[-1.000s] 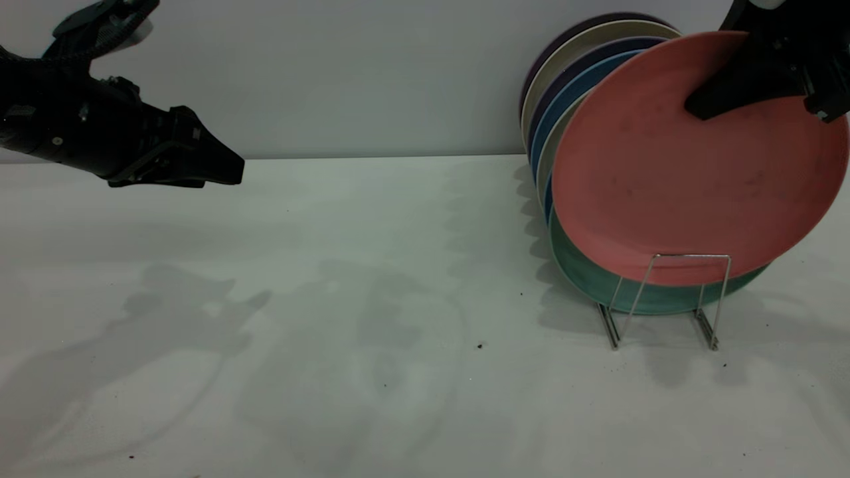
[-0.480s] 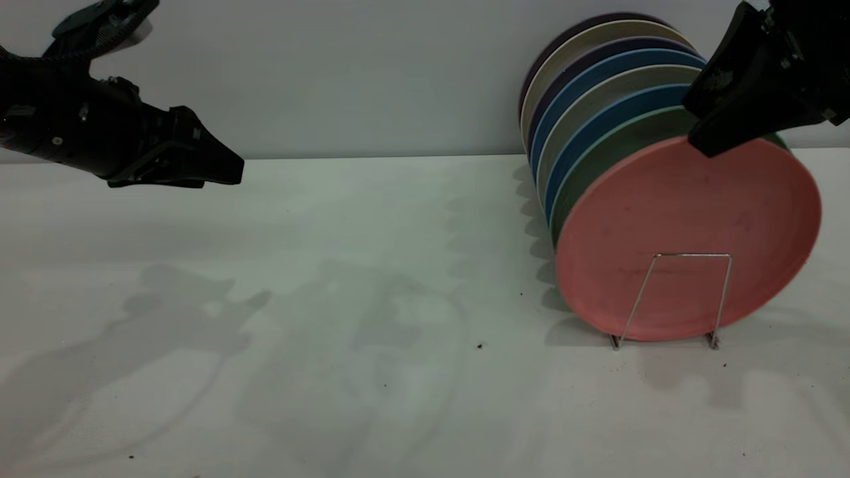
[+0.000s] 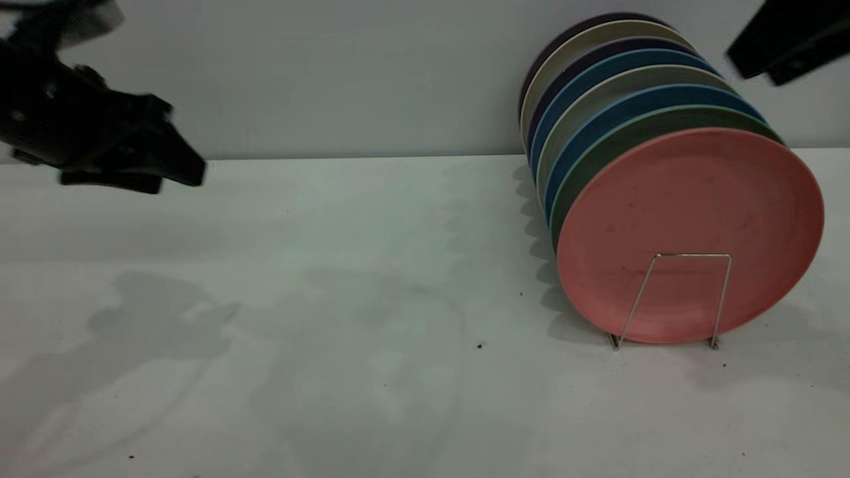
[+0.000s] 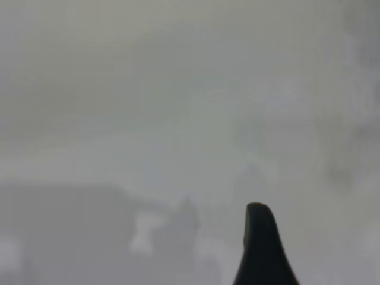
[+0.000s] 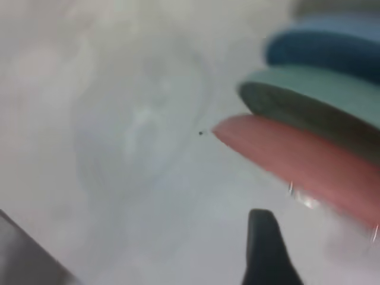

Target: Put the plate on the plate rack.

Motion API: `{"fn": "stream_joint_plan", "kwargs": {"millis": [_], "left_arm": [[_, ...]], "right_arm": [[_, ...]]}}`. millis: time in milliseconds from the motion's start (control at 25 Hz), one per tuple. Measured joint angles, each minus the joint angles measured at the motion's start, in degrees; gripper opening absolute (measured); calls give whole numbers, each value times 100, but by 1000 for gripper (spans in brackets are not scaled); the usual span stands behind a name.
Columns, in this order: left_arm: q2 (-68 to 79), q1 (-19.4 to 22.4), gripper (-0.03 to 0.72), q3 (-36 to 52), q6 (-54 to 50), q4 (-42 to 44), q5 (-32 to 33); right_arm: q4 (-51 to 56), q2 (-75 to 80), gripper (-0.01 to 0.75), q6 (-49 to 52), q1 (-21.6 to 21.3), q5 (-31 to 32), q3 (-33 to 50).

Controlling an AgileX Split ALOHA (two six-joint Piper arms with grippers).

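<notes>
Since a second ago my right gripper [image 3: 787, 46] has let go and lifted clear; I cannot tell its jaw state. The plate [image 3: 690, 232] stands in the plate rack [image 3: 671, 302], frontmost. Left gripper [image 3: 166, 169] retreats, jaws unclear. Next, I judge, parking.

Setting: robot test bench in a lab-type room, not a home kitchen. Evidence: bare white table [image 3: 372, 299] meeting a plain grey wall [image 3: 365, 73] along its far edge; two black robot arms above the far corners; one wire plate rack [image 3: 671, 299] of coloured plastic plates near the right edge.
</notes>
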Motion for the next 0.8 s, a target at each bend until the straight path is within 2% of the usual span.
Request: {"fn": "stream_joint_plan", "kwargs": {"millis": [80,240,360,440,560,680,800], "left_arm": [[-187,165,496,-133,-1298,1396,495],[-355,283,451,-753,-4079,4312,2050],[-509,283,438,-1135,-5384,6068,2961],[-812,290,436,-1180,-5726,6462,3215],[-1452,290,436,-1180,-5800,6520,3436],[-2209,290,436,-1118,-5603,6326,3741],[-3057,290,436,-698,-5386,5981,3747]], "right_arm": [[-415,0,470,731,-68,143,0],[-1452,-15,465,1507,-87,465,0],[-2065,-87,463,1913,-87,736,0],[-2396,-226,461,2071,-87,897,0],[-2684,-645,461,2273,-82,1093,0],[-2717,-1257,461,2318,-82,1336,7],[-2612,-1977,461,2318,-82,1384,178]]}}
